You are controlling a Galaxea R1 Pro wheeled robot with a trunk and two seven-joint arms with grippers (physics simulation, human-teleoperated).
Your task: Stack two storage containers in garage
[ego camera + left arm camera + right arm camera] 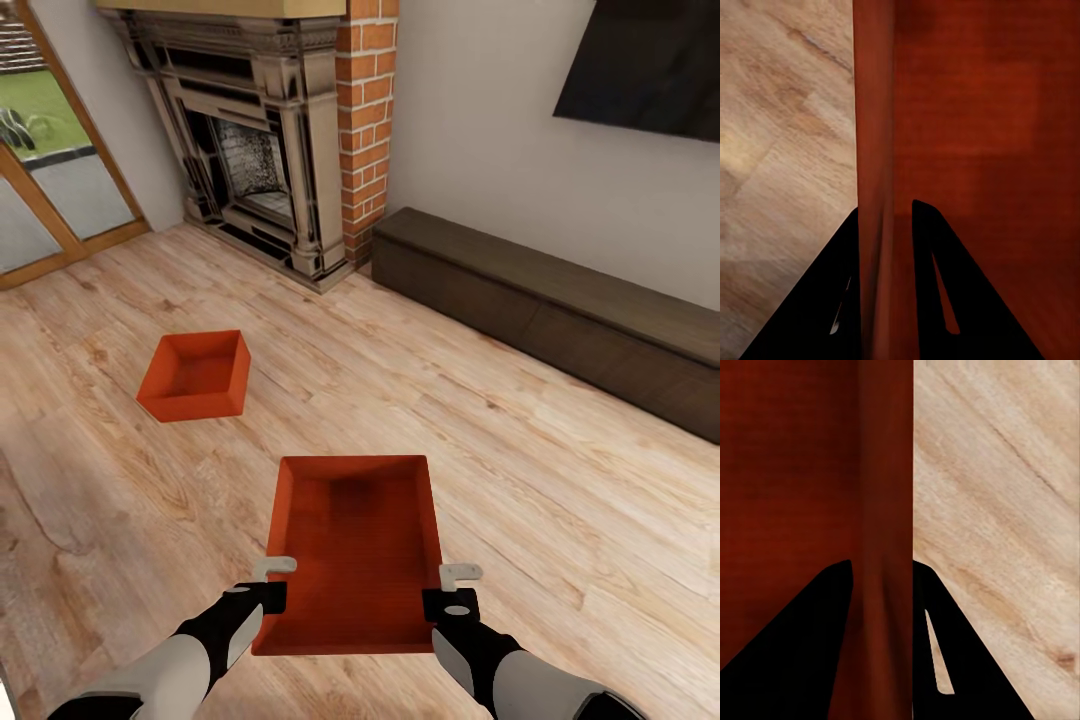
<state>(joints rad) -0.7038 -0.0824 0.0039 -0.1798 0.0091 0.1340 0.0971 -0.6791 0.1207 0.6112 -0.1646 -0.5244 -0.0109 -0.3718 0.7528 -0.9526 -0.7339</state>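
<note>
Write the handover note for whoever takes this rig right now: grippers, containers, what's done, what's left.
Left gripper: shut on the left wall of the near container, one finger each side of the wall.
Right gripper: shut on that container's right wall.
Far container: on the wood-plank floor ahead and to the left, near the fireplace, untouched.
Done: two-handed grip on the near container; the robot is in the living room.
Left: carry this one to the garage and set it down, then fetch the other and stack it on top.
</note>
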